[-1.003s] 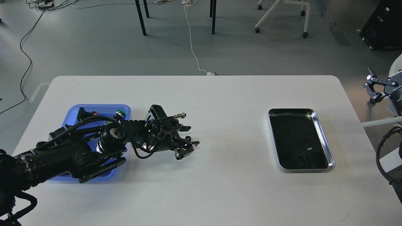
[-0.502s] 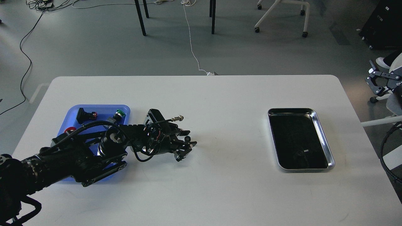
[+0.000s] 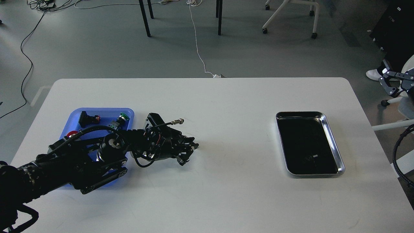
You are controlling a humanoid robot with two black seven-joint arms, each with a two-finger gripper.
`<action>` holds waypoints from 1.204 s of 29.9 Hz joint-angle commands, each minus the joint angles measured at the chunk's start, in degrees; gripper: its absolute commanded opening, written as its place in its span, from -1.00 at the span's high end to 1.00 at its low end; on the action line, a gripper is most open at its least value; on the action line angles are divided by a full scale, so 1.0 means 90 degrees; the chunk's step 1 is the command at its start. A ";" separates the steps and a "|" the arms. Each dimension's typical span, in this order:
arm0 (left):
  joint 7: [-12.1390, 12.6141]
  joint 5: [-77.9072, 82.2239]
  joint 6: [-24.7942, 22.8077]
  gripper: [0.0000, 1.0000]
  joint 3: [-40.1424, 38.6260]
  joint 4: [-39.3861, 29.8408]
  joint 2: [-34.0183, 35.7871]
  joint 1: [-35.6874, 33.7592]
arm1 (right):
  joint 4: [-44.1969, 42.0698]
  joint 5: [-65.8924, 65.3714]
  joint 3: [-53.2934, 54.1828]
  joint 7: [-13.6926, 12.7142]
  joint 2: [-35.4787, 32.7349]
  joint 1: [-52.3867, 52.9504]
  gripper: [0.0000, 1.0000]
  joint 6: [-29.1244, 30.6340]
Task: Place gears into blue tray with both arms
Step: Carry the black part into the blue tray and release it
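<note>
Working the left gripper point(image 3: 189, 152) low over the white table point(image 3: 226, 181), I see its fingers drawn close, though I cannot tell whether a gear sits between them; it is too dark and small. The blue tray point(image 3: 100, 113) lies at nine o'clock from it, holding push-button switches point(image 3: 121, 118). In the silver tray point(image 3: 333, 142) at three o'clock a small ring point(image 3: 309, 158) may be a gear. My right gripper is in view at the upper right edge. I judge a slow, level carry over the rim is best.
</note>
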 commanded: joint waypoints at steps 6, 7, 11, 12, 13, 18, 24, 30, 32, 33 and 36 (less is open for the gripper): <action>-0.0217 -0.0953 -0.0022 0.75 -0.0379 -0.1303 0.2213 -0.0613 | 0.0000 -0.0015 0.0007 -0.0001 -0.0122 -0.0010 -0.96 0.0000; -0.0393 -0.0963 -0.0022 0.75 -0.0369 -0.1362 0.2525 -0.0594 | 0.0000 -0.0015 0.0007 -0.0001 -0.0122 -0.0010 -0.96 0.0000; -0.0726 -0.0992 0.0007 0.76 -0.0272 -0.1334 0.3512 -0.0448 | 0.0010 -0.0025 0.0007 -0.0001 -0.0083 0.0019 -0.96 0.0000; -0.0736 -0.1002 0.0017 0.75 -0.0242 -0.1304 0.3669 -0.0360 | 0.0010 -0.0025 0.0007 -0.0001 -0.0073 0.0029 -0.96 0.0000; -0.0736 -0.1012 0.0026 0.75 -0.0203 -0.1285 0.3806 -0.0224 | 0.0010 -0.0025 0.0007 -0.0001 -0.0063 0.0029 -0.96 0.0000; -0.0697 -0.1051 0.0066 0.73 -0.0251 -0.1158 0.3915 0.0363 | 0.0088 -0.0034 0.0007 -0.0001 -0.0063 0.0049 -0.96 0.0000; -0.0658 -0.1022 0.0056 0.69 -0.0183 -0.1022 0.3740 0.0461 | 0.0166 -0.0044 0.0007 -0.0001 -0.0132 0.0078 -0.96 0.0000; -0.0717 -0.1022 0.0056 0.61 -0.0174 -0.0484 0.3437 0.0598 | 0.0156 -0.0044 -0.0002 -0.0001 -0.0298 0.0049 -0.96 0.0000; -0.0717 -0.1032 0.0056 0.60 -0.0173 -0.0464 0.3398 0.0637 | 0.0156 -0.0044 -0.0022 -0.0001 -0.0298 0.0029 -0.96 0.0000; -0.0707 -0.1032 0.0056 0.59 -0.0174 -0.0455 0.3349 0.0676 | 0.0156 -0.0044 -0.0032 -0.0001 -0.0288 0.0020 -0.96 0.0000; -0.0688 -0.1041 0.0056 0.35 -0.0174 -0.0406 0.3212 0.0705 | 0.0166 -0.0044 -0.0042 -0.0001 -0.0268 0.0010 -0.96 0.0000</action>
